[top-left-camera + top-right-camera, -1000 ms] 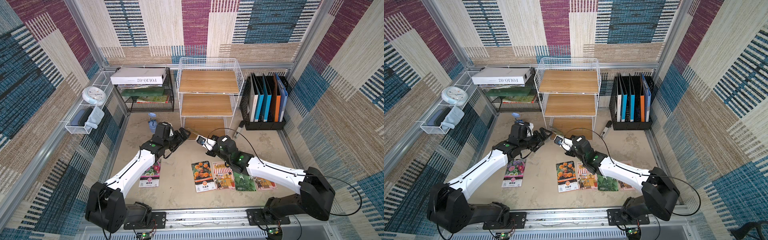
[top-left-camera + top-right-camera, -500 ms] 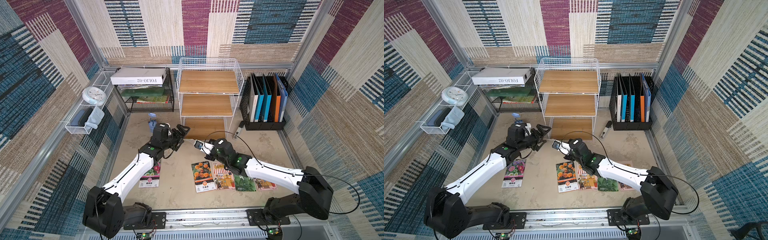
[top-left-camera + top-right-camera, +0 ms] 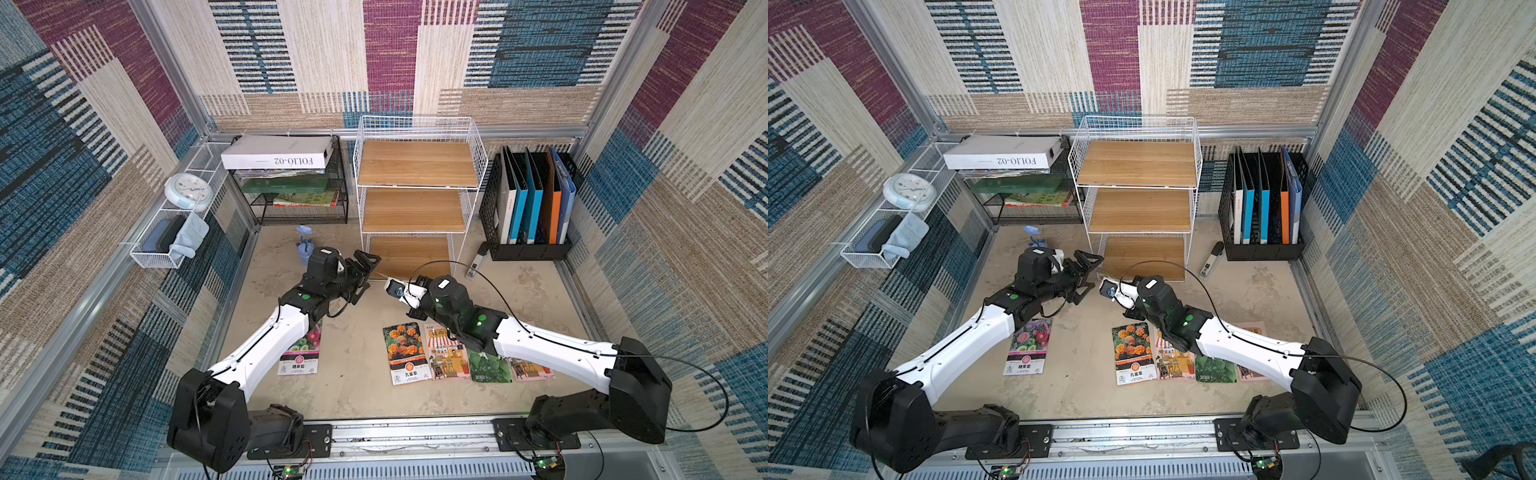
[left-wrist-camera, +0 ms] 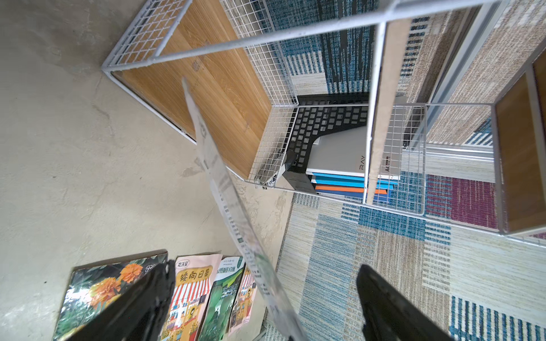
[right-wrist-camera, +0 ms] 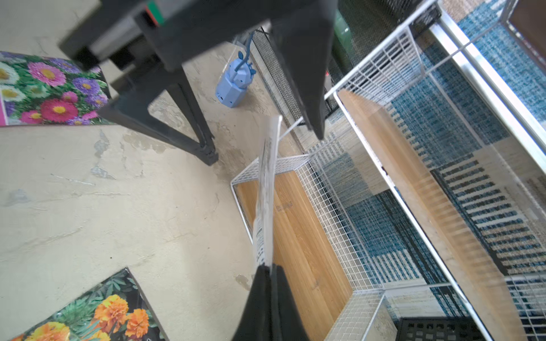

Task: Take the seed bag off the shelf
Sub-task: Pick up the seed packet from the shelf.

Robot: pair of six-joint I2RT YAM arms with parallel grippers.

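Observation:
The shelf (image 3: 415, 164) (image 3: 1138, 164) is a white wire rack at the back middle, and its three wooden tiers are bare. In front of its lowest tier my right gripper (image 5: 267, 267) (image 3: 390, 282) is shut on the seed bag (image 5: 267, 189), which is seen edge-on as a thin pale strip. The bag's (image 4: 224, 189) free end reaches between the wide-apart fingers of my left gripper (image 4: 266, 267) (image 3: 368, 272), which is open and faces the right one. Neither black finger (image 5: 310, 112) touches the bag.
Several seed packets (image 3: 405, 351) lie in a row on the floor under the right arm; another (image 3: 301, 353) lies under the left arm. A blue figurine (image 3: 304, 247), black mesh rack (image 3: 299, 208), binder holder (image 3: 532, 208), stapler (image 3: 478, 259) and wire basket (image 3: 174, 216) ring the shelf.
My right gripper has carried the bag a little to the left, bringing its free end between the left gripper's open fingers. The left gripper has barely shifted.

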